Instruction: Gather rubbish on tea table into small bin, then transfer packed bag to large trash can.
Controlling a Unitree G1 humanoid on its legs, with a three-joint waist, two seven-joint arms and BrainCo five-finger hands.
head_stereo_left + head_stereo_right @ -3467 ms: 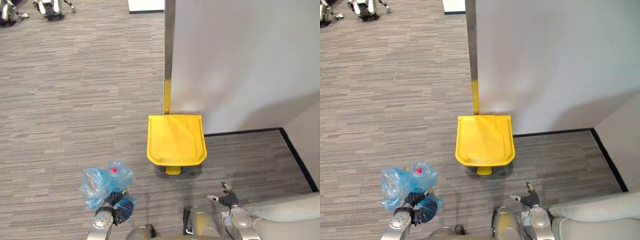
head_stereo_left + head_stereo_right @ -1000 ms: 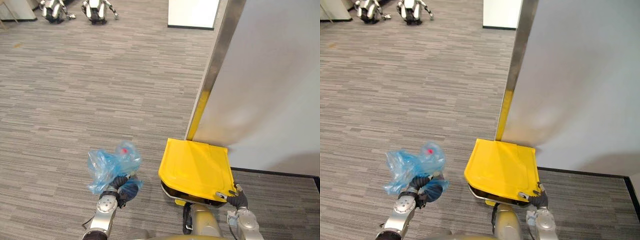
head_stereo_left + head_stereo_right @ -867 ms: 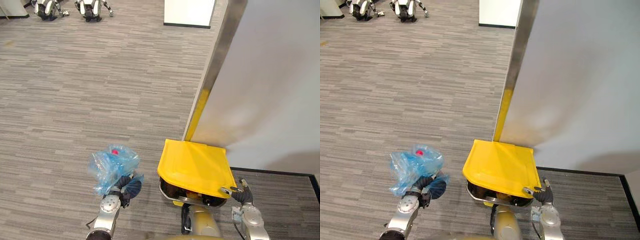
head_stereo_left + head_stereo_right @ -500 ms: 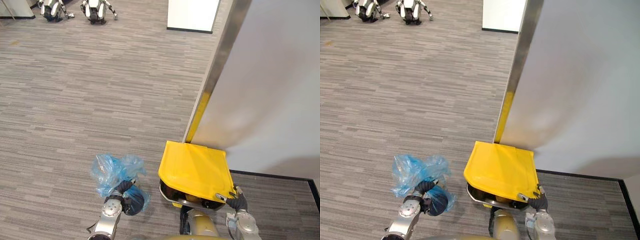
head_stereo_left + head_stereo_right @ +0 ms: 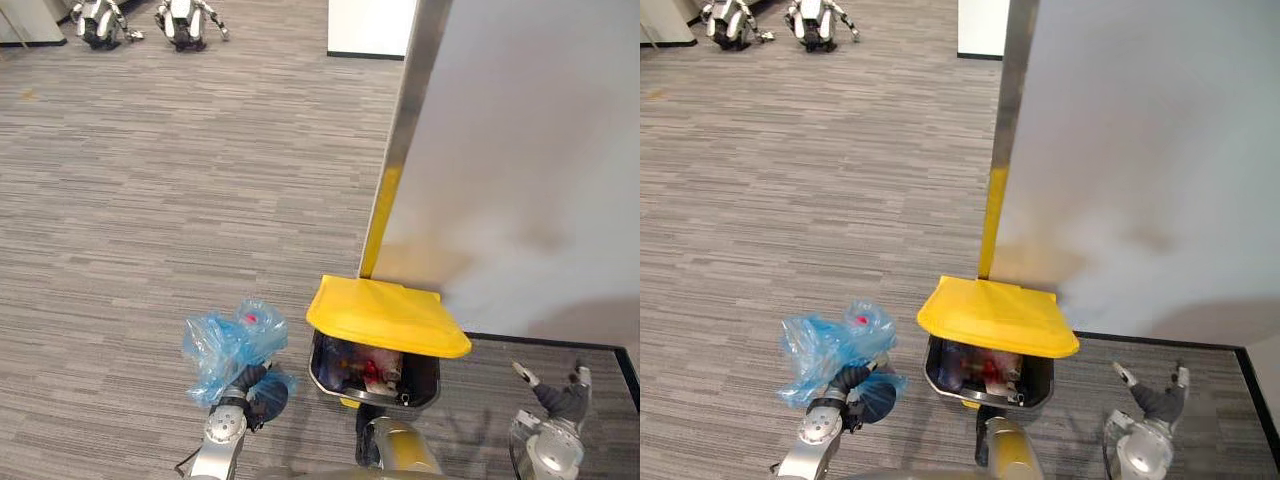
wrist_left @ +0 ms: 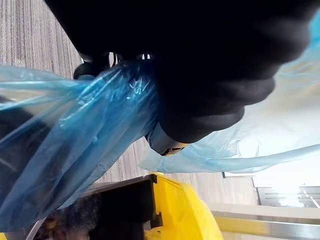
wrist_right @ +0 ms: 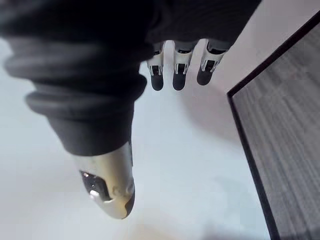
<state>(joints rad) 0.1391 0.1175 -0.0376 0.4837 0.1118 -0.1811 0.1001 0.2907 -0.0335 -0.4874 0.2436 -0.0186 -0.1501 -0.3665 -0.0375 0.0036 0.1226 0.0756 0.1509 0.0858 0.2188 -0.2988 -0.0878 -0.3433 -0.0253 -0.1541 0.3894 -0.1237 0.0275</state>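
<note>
Left hand (image 5: 243, 388): fingers curled tight round the gathered neck of a translucent blue plastic rubbish bag (image 5: 226, 345), held clear of the grey carpet floor (image 5: 150, 180). The bag's bulk stands above the fist, with a pink item showing through near its top. It sits just left of the yellow-lidded dark trash can (image 5: 385, 316), whose lid is tilted up with rubbish visible inside. Right hand (image 5: 556, 402): fingers straight and spread, holding nothing, to the right of the can.
</note>
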